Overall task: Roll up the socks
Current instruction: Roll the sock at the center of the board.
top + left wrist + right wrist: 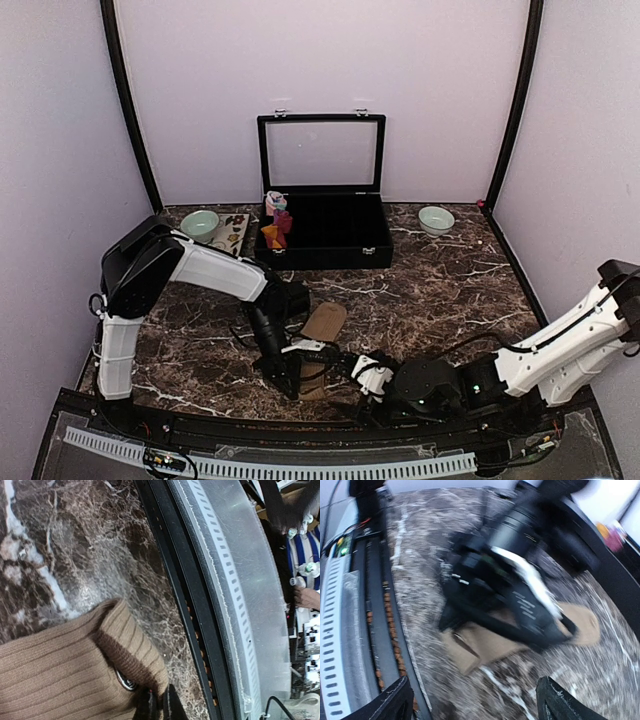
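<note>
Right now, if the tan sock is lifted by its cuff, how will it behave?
Probably floppy: the tan sock is ribbed knit, its cuff folded where the left gripper pinches it. Likely light; lying flat, it should not roll.

Soft, even light over my desk; left wrist view sharp, sheen on the metal rail; right wrist view motion-blurred.

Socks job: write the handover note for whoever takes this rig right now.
Left gripper: shut, pinching the cuff of the tan socks.
Right gripper: open, empty, hovering close to the socks' near end.
Tan socks: flat on the table near the front edge, not rolled.
Red-orange socks: in the left end of the black box; cannot tell whether they are rolled.
Left to do: roll the tan socks.
</note>
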You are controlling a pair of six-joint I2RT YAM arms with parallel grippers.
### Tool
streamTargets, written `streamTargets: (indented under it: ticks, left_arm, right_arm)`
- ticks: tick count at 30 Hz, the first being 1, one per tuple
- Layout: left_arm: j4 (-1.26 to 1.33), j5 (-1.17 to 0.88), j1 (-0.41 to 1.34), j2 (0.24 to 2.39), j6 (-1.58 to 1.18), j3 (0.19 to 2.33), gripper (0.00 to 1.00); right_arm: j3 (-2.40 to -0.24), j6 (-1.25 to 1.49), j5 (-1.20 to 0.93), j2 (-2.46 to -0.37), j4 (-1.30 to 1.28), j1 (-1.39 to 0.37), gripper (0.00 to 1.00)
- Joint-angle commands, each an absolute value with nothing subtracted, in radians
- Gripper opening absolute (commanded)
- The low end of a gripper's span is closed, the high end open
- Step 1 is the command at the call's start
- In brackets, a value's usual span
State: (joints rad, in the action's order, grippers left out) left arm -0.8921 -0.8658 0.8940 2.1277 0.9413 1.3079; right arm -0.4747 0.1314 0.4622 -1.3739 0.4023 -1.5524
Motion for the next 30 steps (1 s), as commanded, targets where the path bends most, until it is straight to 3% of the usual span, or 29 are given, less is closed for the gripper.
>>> streamTargets:
  ticks: [1, 6, 11, 13, 30]
  left_arm:
    - [-1.053, -0.822, 0.876, 2.223, 0.997, 1.354, 0.0]
    - [-1.11, -0.826, 0.864, 2.285, 1.01, 1.415, 0.0]
    - [-1.098, -0.807, 0.86, 2.3, 0.994, 1.446, 0.0]
    - [-1.1, -0.788, 0.859, 2.311, 0.987, 1.458, 0.0]
    - [-1.091, -0.749, 0.859, 2.318, 0.968, 1.469, 0.0]
  right_arm:
    - [-0.585, -0.066, 0.411, -1.484, 0.359, -1.607, 0.85]
    - [-0.646, -0.187, 0.325, -1.556, 0.37, -1.601, 0.81]
    - [-0.652, -0.2, 0.18, -1.634, 0.456, -1.536, 0.58]
    - [-0.648, -0.197, 0.143, -1.663, 0.509, -1.506, 0.53]
    - [-0.706, -0.252, 0.142, -1.864, 0.607, -1.45, 0.47]
